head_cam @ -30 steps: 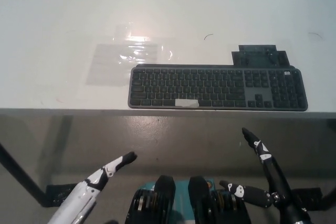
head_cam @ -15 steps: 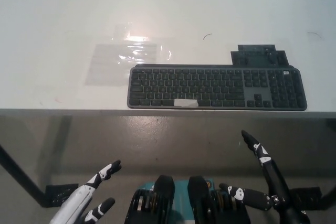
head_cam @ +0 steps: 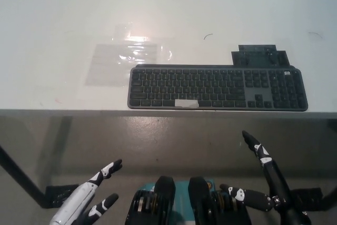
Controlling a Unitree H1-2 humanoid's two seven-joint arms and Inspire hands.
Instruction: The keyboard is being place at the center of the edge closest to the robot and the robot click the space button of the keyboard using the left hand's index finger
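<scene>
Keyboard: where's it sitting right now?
Head view: the keyboard lies along the white table's near edge, right of centre; a clear plastic sheet sits off its far left corner, a dark flat piece behind its right end.

A single head camera looks steeply down from fairly near: a flat white desk point(head_cam: 52, 14) fills the frame's upper half, grey floor point(head_cam: 174, 135) below.

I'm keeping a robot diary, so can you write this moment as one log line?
left hand: open, low, a little above table height | right hand: open, resting low | keyboard: near table edge, untouched
</scene>
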